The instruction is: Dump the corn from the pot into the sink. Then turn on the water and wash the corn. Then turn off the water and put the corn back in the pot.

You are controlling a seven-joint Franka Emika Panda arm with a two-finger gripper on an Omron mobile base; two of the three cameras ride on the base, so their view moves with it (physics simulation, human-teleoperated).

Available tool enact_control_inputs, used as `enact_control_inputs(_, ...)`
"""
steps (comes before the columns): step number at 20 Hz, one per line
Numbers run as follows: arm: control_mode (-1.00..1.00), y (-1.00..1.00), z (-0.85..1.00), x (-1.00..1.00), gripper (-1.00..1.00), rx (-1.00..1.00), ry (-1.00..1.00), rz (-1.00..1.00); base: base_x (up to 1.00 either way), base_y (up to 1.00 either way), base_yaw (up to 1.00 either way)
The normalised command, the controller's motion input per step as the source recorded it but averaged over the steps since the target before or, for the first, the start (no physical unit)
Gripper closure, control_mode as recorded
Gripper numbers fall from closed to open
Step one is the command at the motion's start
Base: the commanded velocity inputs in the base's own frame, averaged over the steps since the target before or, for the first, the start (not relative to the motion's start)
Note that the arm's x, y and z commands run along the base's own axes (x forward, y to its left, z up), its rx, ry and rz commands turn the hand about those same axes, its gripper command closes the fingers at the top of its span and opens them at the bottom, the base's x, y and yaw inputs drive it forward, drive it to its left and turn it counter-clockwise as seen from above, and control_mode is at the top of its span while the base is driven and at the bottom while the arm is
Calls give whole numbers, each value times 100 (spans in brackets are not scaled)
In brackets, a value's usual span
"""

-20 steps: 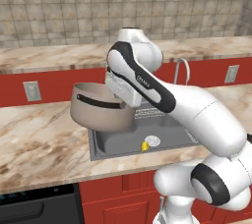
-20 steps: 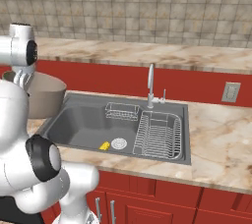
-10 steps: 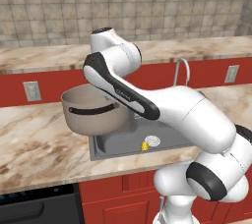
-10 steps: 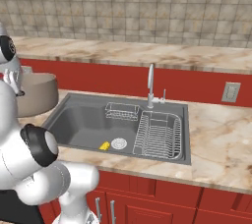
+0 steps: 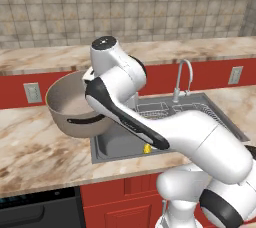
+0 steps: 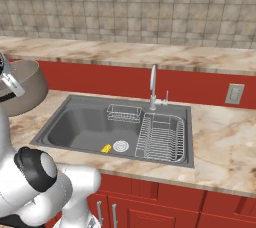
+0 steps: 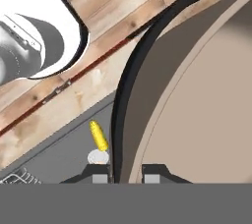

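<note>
gripper [image 7: 126, 171] clamped on the pot [image 5: 75, 103] rim, held over left bench [image 5: 35, 147] | corn [image 6: 106, 148] in sink [image 6: 75, 127] beside drain | risk: i set pot down tilted, it tips or slides

The arm swings the pot [image 5: 75, 104] further to the left across the three moments: a second ago it hung tipped at the left edge of the sink [image 5: 117, 144], its mouth turned sideways; now it sits out over the marble counter [image 5: 35, 147], rolled nearly upright, its beige inside facing up and one dark loop handle toward the camera. In the right base view the pot [image 6: 22, 87] slides toward the left edge of the frame. The arm's upper joints follow, shifting leftward and dipping slightly in the left base view, opening up sight of the faucet [image 5: 181, 77] and the basin behind.
</note>
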Motion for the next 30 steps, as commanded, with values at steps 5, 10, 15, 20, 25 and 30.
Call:
enact_control_inputs(5, -100, 0, 0, 5, 100, 11, -4, 41, 0, 0, 0)
enact_control_inputs(10, -100, 5, 0, 37, 100, 12, 8, 44, 0, 0, 0)
enact_control_inputs(15, -100, 20, 0, 59, 100, 4, 10, 32, 0, 0, 0)
enact_control_inputs(20, -100, 37, -10, 39, 100, 0, 5, 22, 0, 0, 0)
enact_control_inputs(25, -100, 51, -24, 5, 100, -2, 1, 9, 0, 0, 0)
enact_control_inputs(30, -100, 24, -42, 0, 100, -10, 0, 2, 0, 0, 0)
